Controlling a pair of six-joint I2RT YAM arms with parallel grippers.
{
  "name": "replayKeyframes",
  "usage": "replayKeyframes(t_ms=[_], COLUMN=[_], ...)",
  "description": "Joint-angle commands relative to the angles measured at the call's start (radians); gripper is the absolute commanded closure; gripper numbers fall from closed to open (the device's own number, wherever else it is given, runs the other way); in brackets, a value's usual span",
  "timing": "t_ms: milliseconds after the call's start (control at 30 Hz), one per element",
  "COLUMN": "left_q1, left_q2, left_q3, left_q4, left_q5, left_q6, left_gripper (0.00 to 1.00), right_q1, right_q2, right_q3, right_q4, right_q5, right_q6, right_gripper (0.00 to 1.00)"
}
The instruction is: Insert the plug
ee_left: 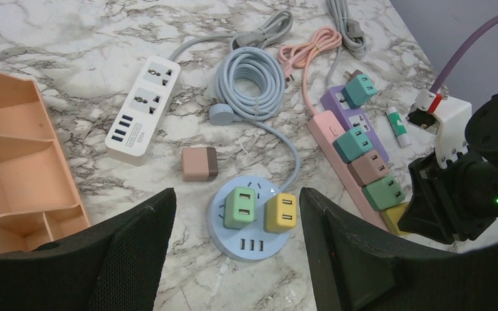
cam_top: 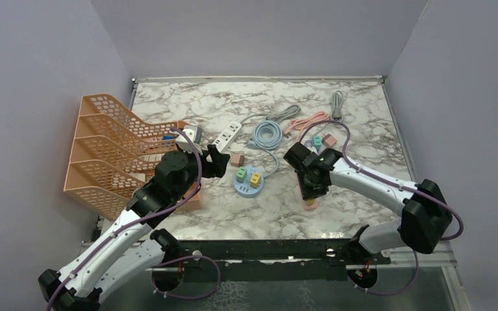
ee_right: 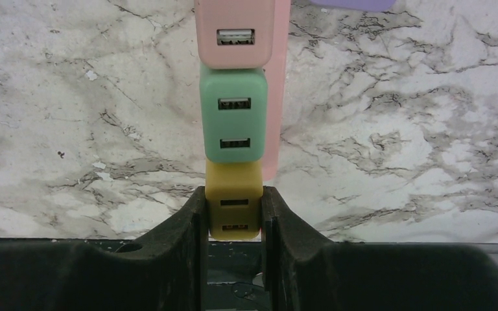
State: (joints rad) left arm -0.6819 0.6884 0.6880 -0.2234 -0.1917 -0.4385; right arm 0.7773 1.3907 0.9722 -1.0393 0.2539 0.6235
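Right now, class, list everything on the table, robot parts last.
Mesh plastic file tray: 1, orange, left.
Rectangular power strip: 1, white, beside tray.
Round socket hub: 1, blue, centre.
Cube adapters on hub: 2, green, yellow.
Long power strips: 2, pink, purple, right.
Cube adapters on them: 5, two teal, brown, green, yellow.
Loose cube adapters: 2, pink, beside hub and purple strip.
Cables: 4, blue, pink, two grey, back.
Small tube: 1, white, beside purple strip.
Left gripper: open, in the air left of hub.
Right gripper: shut on strip's yellow adapter.
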Motion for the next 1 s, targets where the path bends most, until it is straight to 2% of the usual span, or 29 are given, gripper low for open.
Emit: replayKeyframes(t_ms=[0, 533, 767, 967], left_q1=[-0.001, -0.001, -0.001, -0.001], left_q2=[-0.007, 0.000, -0.002, 0.010], left_q3=[-0.001, -0.006, -0.011, -0.005], left_q4=[0.015, 0.022, 0.028, 0.027], left_q5=[-0.019, -0.025, -0.027, -0.022], left_q6=[0.015, 0.028, 0.022, 0.021], left_gripper=[0.28, 0.28, 0.28, 0.28], right_q1=[-0.006, -0.034, -0.033, -0.034], right_q2=[0.053, 0.039, 0.009, 0.046], right_q3=[-0.028, -0.143, -0.126, -0.063], right_q4=[0.073, 0.329, 0.431, 0.381], right_q5=[-0.028, -0.262, -0.368, -0.298], right_q6=[0.006, 0.102, 0.110, 0.085], right_gripper=[0.99, 0.99, 0.99, 0.99])
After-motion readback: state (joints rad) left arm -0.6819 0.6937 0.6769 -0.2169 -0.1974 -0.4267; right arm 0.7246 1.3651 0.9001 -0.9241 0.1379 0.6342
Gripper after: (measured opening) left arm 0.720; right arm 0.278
